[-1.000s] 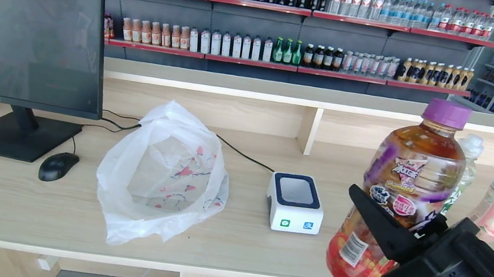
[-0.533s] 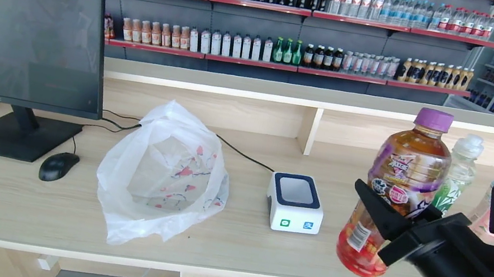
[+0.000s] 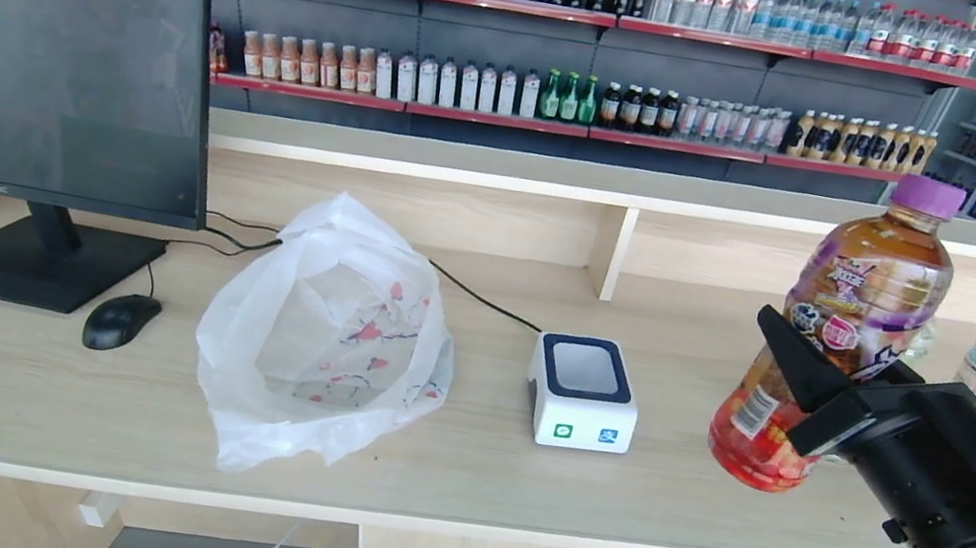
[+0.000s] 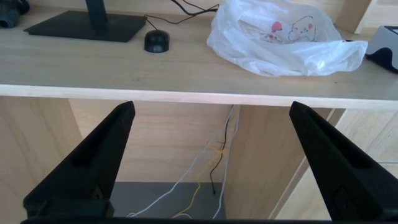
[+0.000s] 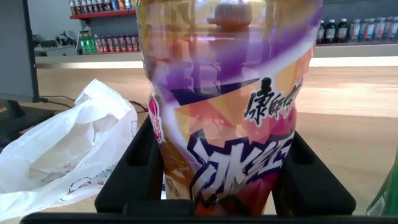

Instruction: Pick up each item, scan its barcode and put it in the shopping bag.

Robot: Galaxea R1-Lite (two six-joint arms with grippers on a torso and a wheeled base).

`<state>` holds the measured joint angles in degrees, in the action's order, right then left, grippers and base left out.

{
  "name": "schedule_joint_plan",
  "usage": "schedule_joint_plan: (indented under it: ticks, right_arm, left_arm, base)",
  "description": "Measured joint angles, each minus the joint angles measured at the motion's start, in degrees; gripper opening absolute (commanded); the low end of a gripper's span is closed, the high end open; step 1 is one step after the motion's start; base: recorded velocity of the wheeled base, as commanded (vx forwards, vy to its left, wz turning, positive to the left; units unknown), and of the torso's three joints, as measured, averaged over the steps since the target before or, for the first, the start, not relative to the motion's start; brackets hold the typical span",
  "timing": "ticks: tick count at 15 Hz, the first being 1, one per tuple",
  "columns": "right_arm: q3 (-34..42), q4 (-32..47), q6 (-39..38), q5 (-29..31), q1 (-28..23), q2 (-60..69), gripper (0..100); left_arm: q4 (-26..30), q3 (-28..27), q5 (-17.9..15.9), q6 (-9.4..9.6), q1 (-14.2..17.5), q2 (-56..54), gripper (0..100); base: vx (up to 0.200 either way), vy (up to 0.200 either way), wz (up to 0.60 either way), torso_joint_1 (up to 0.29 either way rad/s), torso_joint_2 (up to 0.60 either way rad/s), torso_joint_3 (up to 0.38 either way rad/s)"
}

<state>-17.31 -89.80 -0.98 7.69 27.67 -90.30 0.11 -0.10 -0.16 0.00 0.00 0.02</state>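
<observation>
The left gripper hangs wide open below the counter edge, apparently idle. The right gripper clamps a purple-capped bottle aloft, its barcode seemingly angled toward the scanner. The open shopping bag sits just past it.

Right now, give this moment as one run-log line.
right jaws: shut on bottle | bottle: right of scanner | left jaws: open | bag: on counter
</observation>
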Motion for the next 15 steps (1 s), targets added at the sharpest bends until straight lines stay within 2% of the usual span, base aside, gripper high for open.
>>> schedule_joint_plan:
  ticks: [2,5,15]
  right_arm:
    - [-0.1,-0.4,0.0,-0.1,0.0,0.6,0]
    - [-0.1,-0.2,0.1,0.0,-0.3,0.9,0]
    - [-0.2,-0.1,0.2,-0.1,-0.3,0.5,0]
  left_arm:
    - [0.0,0.0,0.0,0.05,0.0,0.0,100]
    - [0.0,0.0,0.0,0.16,0.0,0.0,100]
    - [0.1,0.0,0.0,0.18,0.0,0.0,100]
  base:
    - [-0.200,0.000,0.00,-0.019,0.00,0.007]
    - [0.000,0.000,0.00,0.000,0.00,0.000]
    - [0.000,0.200,0.00,0.006,0.00,0.004]
